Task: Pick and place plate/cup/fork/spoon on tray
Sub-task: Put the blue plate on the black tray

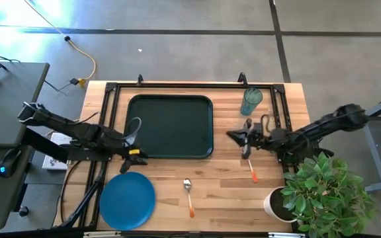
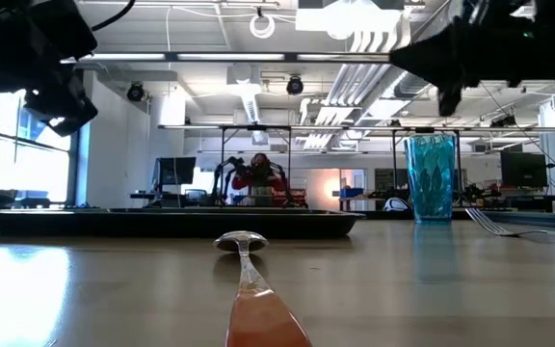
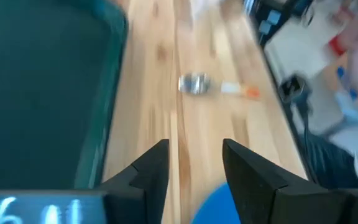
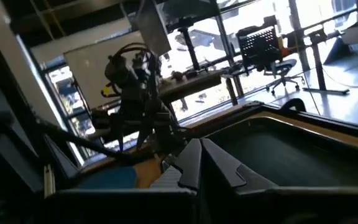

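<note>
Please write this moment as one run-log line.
tray: empty | plate, spoon, fork, cup: on table | left gripper: open

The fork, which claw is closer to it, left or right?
Right. The right claw sits just beside the fork at its tined end, between it and the tray. The left claw is across the table by the plate.

A robotics lab in an open, industrial office space. Beyond the wooden bench (image 1: 223, 182), the low view shows exposed ceiling ducts (image 2: 374, 43) and pipes, strip lights, and rows of desks with monitors (image 2: 176, 172). Another robot arm rig (image 2: 253, 173) stands at a far station. An office chair (image 4: 272, 53) sits by large windows, and the floor is bare concrete (image 1: 197, 39).
</note>
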Controlling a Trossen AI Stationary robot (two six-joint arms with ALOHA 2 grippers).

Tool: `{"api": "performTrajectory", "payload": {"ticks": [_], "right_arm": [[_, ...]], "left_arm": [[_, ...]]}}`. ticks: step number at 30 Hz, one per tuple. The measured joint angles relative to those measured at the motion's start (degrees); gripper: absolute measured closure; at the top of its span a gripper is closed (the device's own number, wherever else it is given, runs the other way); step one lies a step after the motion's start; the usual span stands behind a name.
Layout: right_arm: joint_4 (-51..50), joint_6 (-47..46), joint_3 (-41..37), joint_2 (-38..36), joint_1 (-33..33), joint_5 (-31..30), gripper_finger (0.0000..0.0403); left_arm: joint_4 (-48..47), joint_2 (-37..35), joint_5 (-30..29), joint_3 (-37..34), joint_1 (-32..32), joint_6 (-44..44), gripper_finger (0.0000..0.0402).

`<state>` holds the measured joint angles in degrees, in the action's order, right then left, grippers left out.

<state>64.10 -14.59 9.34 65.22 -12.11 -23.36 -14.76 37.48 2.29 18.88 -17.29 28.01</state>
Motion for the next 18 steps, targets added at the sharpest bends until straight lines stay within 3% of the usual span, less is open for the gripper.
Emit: {"api": "performTrajectory", "payload": {"ticks": [6, 8, 11, 18], "right_arm": [[-4.2, 9.6, 14.5, 15.0, -1.2, 2.6, 0.0356], [-7.5, 13.9, 20.1, 18.4, -0.9, 0.4, 0.0345], [-15.4, 13.6, 28.5, 21.4, 0.2, -4.5, 0.0337], [-31.7, 13.5, 41.0, 24.6, 1.3, 1.5, 0.0335]], "left_arm": [[-5.9, 6.1, 1.1, 3.3, -6.3, 5.7, 0.0214], [-6.4, 7.6, 1.9, 4.2, -8.1, 7.3, 0.0208], [-6.5, 9.8, 2.0, 4.8, -11.1, 10.2, 0.0207], [-9.0, 13.9, 2.1, 4.9, -17.6, 16.6, 0.021]]}}
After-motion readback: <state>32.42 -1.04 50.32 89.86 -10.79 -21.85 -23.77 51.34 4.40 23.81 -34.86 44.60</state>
